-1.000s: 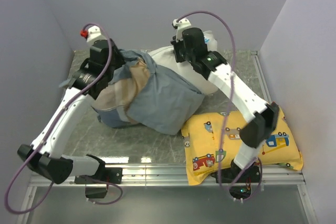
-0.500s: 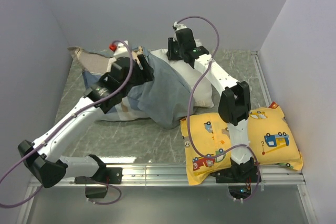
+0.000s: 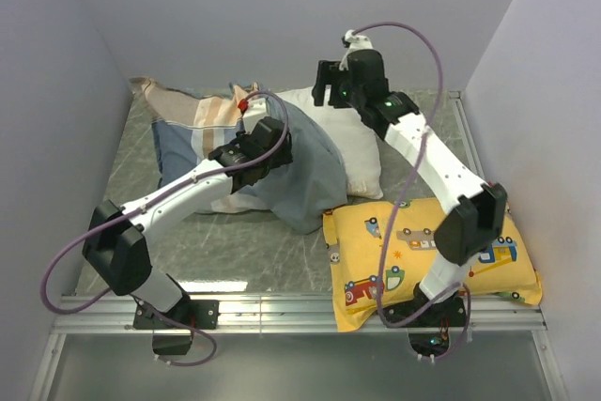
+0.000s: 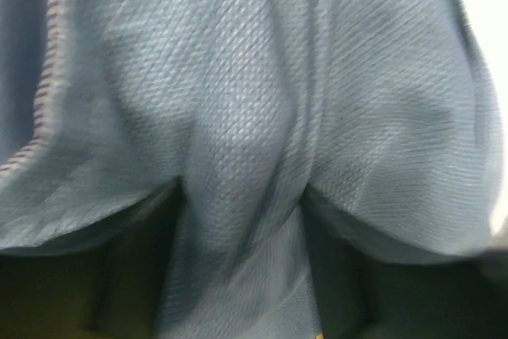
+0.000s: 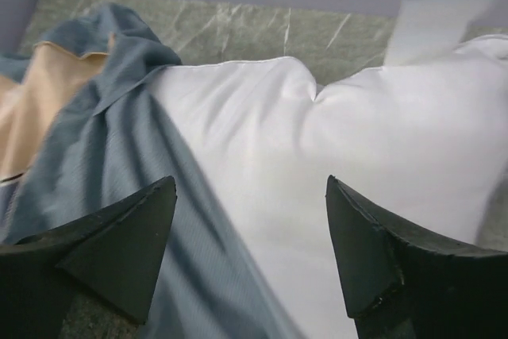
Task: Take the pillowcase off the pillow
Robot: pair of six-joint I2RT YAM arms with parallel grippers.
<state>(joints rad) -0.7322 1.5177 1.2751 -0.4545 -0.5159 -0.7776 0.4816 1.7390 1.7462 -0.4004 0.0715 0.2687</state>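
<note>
The striped blue and beige pillowcase lies crumpled across the back left of the table, and its blue end still covers the left part of the white pillow. My left gripper presses down into that blue end. In the left wrist view the blue pillowcase fills the frame, and a fold of it lies in the left gripper between two dark fingers. My right gripper hangs open over the pillow's far edge. The right wrist view shows the right gripper wide apart above the bare pillow and the pillowcase.
A yellow pillow with a cartoon-vehicle print lies at the front right, under the right arm's elbow. Grey walls close in the table at the back and on both sides. A metal rail runs along the front edge. Marble tabletop shows at the front left.
My right gripper has opened, let go of the pillow and moved slightly to the right. The left arm swung right onto the blue end. The pillowcase now trails flat towards the back left corner.
</note>
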